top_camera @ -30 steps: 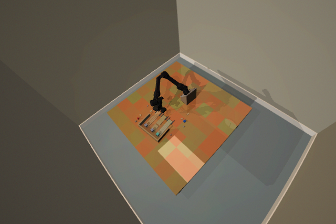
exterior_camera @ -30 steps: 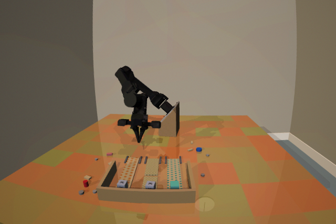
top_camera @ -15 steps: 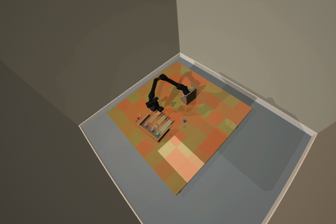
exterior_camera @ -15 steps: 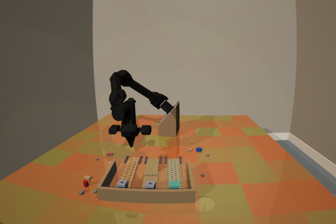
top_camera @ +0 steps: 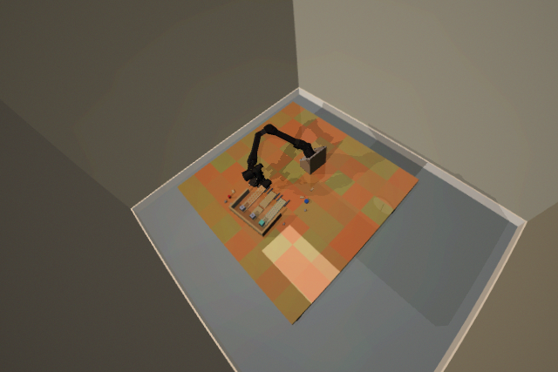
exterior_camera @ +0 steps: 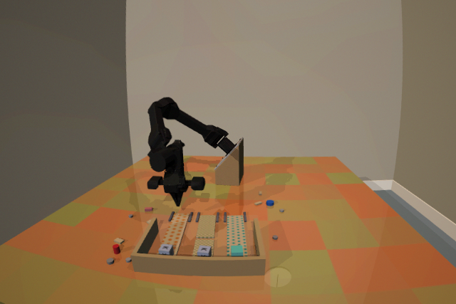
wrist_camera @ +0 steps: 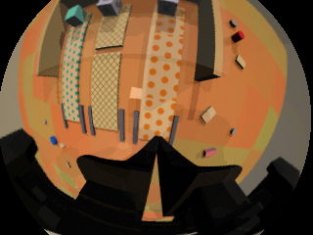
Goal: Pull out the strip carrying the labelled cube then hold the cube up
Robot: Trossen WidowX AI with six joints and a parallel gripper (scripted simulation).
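My gripper is shut and empty, its tips above the open-side end of the orange-dotted strip. That strip shows no open gap; a grey cube with a dark mark sits at its walled end. The cross-hatched strip is in two pieces with a gap; a grey marked cube sits on the farther piece in the wrist view. The teal-dotted strip looks unbroken and carries a plain teal cube.
A three-sided tan box surrounds the strips. Short dark rails flank their open ends. Small loose pieces lie outside, including a red cylinder, a pink block and a blue disc.
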